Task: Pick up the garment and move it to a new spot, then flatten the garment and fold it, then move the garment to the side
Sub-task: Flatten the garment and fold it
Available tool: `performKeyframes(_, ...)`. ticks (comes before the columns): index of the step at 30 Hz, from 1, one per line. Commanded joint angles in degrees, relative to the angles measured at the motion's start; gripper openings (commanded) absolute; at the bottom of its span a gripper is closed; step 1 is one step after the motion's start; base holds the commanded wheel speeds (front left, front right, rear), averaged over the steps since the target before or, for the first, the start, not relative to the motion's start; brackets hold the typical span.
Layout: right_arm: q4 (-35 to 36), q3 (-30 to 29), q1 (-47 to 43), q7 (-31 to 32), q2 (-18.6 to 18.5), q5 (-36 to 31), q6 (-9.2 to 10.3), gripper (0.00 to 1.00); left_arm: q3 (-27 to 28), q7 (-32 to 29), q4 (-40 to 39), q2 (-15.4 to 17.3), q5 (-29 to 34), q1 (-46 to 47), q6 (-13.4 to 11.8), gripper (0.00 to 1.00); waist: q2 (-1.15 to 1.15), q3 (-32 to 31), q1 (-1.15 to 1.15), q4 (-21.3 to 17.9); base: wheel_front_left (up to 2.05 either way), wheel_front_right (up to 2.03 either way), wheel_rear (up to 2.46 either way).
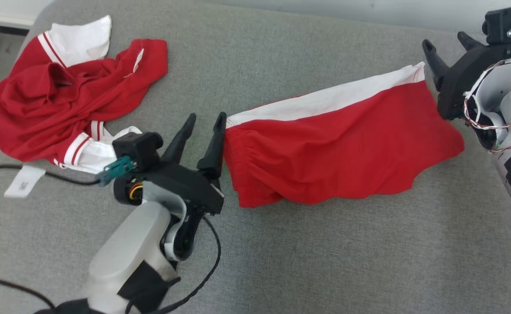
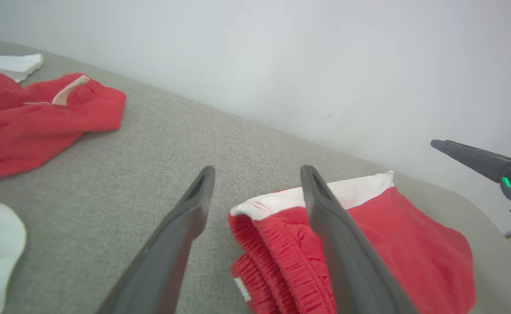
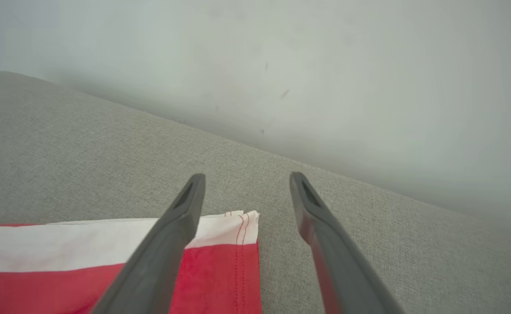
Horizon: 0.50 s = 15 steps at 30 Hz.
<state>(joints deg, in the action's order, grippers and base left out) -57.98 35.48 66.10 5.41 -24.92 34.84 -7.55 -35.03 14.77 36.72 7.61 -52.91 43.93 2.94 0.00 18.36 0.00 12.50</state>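
No word, number or brand can be read anywhere in these views. In the head view, a white tag point(image 1: 25, 181) is fixed to the left arm's black cable, just beside the crumpled red and white shirt point(image 1: 63, 100). It carries faint grey print (too small and blurred to make out a single letter). In the left wrist view, a small white label point(image 2: 242, 290) sits at the gathered elastic waistband of the red shorts point(image 2: 412, 248), low at the edge of the fabric. Whether anything is printed on it cannot be told.
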Motion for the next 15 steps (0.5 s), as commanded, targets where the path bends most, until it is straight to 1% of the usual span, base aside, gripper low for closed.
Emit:
performKeyframes(1, -0.32, 0.24, 0.1, 1.16, 0.19, 0.73, 0.11, 1.0, 0.72, 0.43, -1.71, 0.79, 1.99, -1.86, -0.53, 1.0, 0.0, -1.22, 0.0, -0.29, 0.0, 0.0, 0.0)
performKeyframes(2, -0.84, -0.07, -0.07, 2.24, -0.15, 1.8, 0.11, 1.0, 1.54, 0.44, -3.64, 1.73, 4.59, -2.68, -0.75, 1.0, 0.0, -1.65, 0.0, -0.29, 0.0, 0.0, 0.0)
performKeyframes(6, -3.39, -1.47, -1.57, 7.62, -1.18, 5.52, 0.11, 1.0, 5.11, 0.46, -12.89, 3.76, 12.62, -10.07, -0.56, 1.0, 0.0, -3.46, 0.0, 0.18, 0.0, 0.0, 0.0)
performKeyframes(11, -6.9, -2.58, -3.91, 14.11, -1.61, 8.62, 0.11, 1.0, 8.9, 0.49, -21.77, 5.86, 19.1, -20.0, -0.11, 1.0, 0.0, -4.74, 0.0, 1.36, 0.0, 0.0, 0.0)
performKeyframes(15, -9.1, -3.04, -5.38, 18.33, -1.48, 9.9, 0.11, 1.0, 11.32, 0.5, -26.46, 7.47, 23.65, -25.89, -1.26, 1.0, 0.0, -4.37, 0.0, 2.63, 0.0, 0.0, 0.0)
